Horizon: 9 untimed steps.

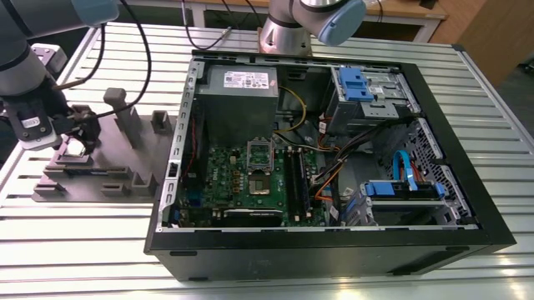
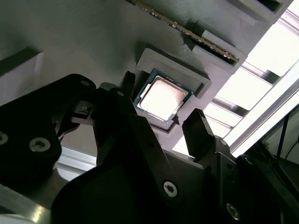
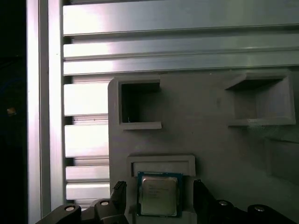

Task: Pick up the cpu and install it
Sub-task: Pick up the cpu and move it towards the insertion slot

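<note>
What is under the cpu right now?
The cpu lies in a raised pocket of the grey fixture. The pocket's floor is covered by the cpu, so it cannot be seen. The open gripper straddles it.

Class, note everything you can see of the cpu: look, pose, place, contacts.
The cpu is a small flat square with a pale shiny metal top and a thin green rim. It lies flat in a shallow pocket of the grey holder block. The open claw straddles it with gaps on both sides, touching nothing of it.
</note>
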Tool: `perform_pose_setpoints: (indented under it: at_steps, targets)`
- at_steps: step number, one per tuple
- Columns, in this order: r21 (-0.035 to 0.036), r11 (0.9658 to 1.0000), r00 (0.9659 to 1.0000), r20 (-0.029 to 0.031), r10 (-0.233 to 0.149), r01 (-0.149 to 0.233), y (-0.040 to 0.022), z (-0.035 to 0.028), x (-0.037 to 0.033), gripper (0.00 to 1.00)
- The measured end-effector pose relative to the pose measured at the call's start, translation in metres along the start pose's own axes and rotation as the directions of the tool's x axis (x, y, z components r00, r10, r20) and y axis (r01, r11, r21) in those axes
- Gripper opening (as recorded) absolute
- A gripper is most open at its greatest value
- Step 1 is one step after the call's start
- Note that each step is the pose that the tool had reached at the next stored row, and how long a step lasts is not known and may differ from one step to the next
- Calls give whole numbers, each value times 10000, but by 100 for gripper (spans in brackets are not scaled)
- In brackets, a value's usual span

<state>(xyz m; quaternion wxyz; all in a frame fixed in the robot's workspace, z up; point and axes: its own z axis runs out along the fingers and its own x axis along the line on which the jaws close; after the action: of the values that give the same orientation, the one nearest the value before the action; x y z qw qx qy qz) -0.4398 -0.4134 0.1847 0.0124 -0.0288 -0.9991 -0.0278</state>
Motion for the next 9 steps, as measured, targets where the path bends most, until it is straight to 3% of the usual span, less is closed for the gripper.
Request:
perform_pose_setpoints:
  at_steps: [6,9]
  targets:
    - [2,10000,10000,-1,8,-8,-2,28,-1,66]
    - [0,10000,10000,1,8,-8,-2,30,-1,53]
